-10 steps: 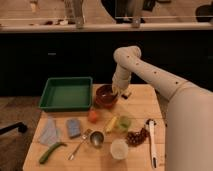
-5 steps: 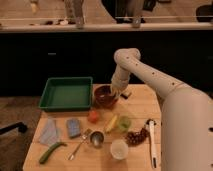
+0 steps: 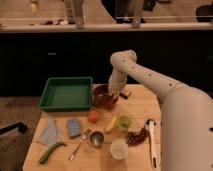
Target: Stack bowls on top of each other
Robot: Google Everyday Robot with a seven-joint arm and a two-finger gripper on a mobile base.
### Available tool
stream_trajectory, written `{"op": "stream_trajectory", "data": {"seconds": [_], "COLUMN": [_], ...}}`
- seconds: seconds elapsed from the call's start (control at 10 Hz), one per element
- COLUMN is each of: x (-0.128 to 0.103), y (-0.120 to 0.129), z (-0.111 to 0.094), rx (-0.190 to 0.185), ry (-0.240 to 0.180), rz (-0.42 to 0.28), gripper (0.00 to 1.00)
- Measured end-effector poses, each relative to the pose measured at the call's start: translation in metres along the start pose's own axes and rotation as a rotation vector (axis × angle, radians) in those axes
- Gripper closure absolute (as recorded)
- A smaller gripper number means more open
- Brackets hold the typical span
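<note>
A dark maroon-brown glossy bowl (image 3: pixel 103 97) stands on the wooden table (image 3: pixel 145 107), just right of the green tray. Its rim looks reddish, and I cannot tell whether the orange-red bowl sits with it; no separate orange-red bowl shows. My gripper (image 3: pixel 114 92) hangs down from the white arm (image 3: pixel 145 75) at the bowl's right rim, touching it or just above it.
A green tray (image 3: pixel 67 93) lies at the back left. In front are a small orange ball (image 3: pixel 93 116), a banana (image 3: pixel 111 123), a green cup (image 3: pixel 124 122), grapes (image 3: pixel 135 136), a white cup (image 3: pixel 118 148), a metal cup (image 3: pixel 96 138), a sponge (image 3: pixel 73 127) and a white-handled tool (image 3: pixel 151 141).
My gripper has shifted slightly left, closer over the maroon bowl's right rim. The bowl has also shifted slightly left. Nothing else on the table has moved.
</note>
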State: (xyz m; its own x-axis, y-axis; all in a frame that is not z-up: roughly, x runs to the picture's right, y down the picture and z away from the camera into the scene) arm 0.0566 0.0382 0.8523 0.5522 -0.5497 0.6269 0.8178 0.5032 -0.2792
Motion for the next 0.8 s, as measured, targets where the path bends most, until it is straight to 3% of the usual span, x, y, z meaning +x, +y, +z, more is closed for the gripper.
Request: {"op": "stream_trajectory", "data": {"seconds": [0.3,0.8], "x": [0.013,0.037], "y": [-0.007,-0.002], "z": [0.001,0.014], "rx": [0.006,-0.014], "ry": [0.030,0.022], "rz": [0.011,0.036], "gripper": [1.00,1.00]}}
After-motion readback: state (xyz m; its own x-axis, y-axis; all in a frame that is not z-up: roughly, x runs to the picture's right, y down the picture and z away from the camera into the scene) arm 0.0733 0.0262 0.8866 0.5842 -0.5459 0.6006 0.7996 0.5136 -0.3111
